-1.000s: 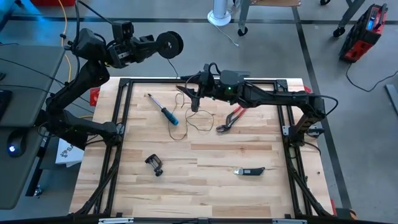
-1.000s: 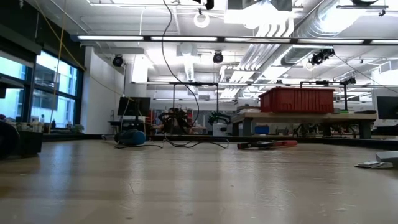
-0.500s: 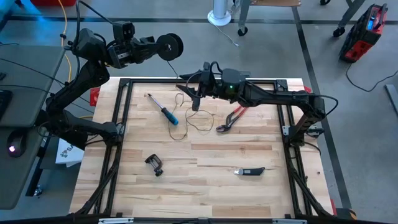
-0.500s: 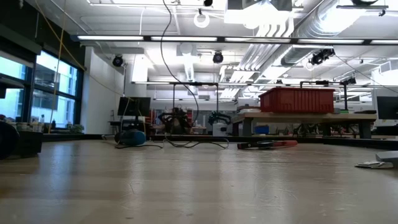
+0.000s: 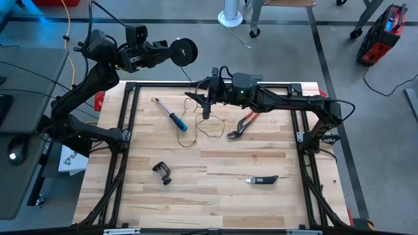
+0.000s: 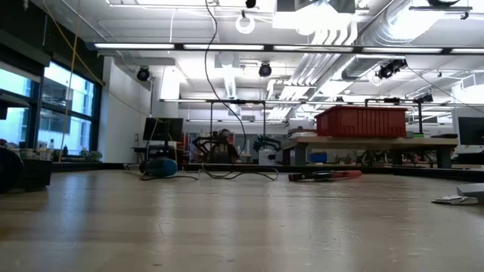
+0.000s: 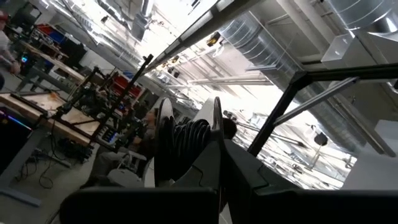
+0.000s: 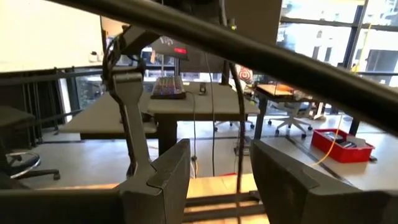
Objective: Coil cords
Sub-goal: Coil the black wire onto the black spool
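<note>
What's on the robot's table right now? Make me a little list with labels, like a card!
left gripper: shut on the reel, held up past the table's far edge
right gripper: over the far middle of the table, fingers apart with the cord running between them
cord: thin dark wire, loose loops lying on the wood
screwdriver: blue handle, left of the loops
pliers: red handles, right of the loops
clamp: small and black, near left
table: light wood

Small round black reel (image 5: pixel 185 51) raised beyond table's far edge; hair-thin dark cord (image 5: pixel 208 128) trails down, looping loosely on boards
</note>
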